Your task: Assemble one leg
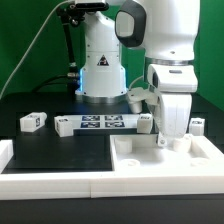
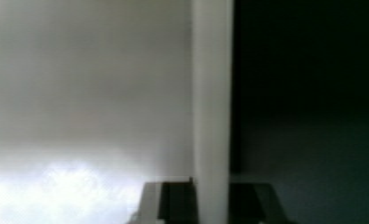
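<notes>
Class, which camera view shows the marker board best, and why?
The exterior view: the marker board shows whole, lying flat with its black-and-white tags plain. The wrist view shows none of it, only blurred white and dark surfaces.

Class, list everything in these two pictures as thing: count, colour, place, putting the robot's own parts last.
table: one, black, under everything.
marker board: one, white with black tags, mid-table.
leg: one, white, tagged, toward the exterior view's left.
tagged block: one, white, at the exterior view's right edge.
panel: one, white, raised rim, front right.
ledge: one, white, along the front.
arm: one, white, base behind the marker board.
gripper: one, white, low over the panel; open or shut unclear.
</notes>
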Motion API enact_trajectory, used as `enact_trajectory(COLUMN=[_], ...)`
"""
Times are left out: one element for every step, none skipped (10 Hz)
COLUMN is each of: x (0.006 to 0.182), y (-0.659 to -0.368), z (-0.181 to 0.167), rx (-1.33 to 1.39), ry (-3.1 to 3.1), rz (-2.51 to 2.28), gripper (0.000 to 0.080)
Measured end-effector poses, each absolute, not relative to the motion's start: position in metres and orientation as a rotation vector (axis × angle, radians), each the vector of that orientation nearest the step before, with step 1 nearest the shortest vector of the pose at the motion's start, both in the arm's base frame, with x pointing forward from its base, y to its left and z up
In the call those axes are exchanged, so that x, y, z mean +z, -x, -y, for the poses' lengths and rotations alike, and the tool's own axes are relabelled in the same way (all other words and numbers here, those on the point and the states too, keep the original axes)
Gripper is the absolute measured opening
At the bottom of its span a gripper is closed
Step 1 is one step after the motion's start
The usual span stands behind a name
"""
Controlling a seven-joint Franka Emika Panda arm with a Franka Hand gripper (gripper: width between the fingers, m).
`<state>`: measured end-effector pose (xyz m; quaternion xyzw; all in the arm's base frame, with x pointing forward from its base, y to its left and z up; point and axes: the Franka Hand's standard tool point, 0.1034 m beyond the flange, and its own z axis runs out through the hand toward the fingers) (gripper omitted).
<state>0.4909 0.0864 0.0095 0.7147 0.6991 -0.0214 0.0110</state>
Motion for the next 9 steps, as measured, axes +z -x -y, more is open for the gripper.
enact_trajectory(x=[0.0095, 0.0094, 0.0094, 0.0094, 0.0094, 0.0094, 0.0094, 0.0094, 0.0094], y=[-0.4908, -0.4908, -0.4908, -0.4908, -0.4908, -0.4908, -0.4908, -0.4908, -0.4908], z=[-0.0863, -0.0862, -0.0862, -0.0861, -0.0861, -0.0861, -0.0861, -0.0860, -0.0860], rx=[-0.067, -0.067, -0.067, -0.067, -0.067, -0.067, -0.067, -0.067, -0.067], ry=[-2.230, -2.230, -2.230, -2.230, -2.230, -2.230, -2.230, -2.230, -2.230], rz=[-2.181, -2.181, -2.181, -2.180, -2.180, -2.180, -2.180, -2.180, -2.180], gripper=[0.0065, 0.0065, 0.0241, 0.0430, 0.0560, 0.0560, 0.0631, 0.0644, 0.0644])
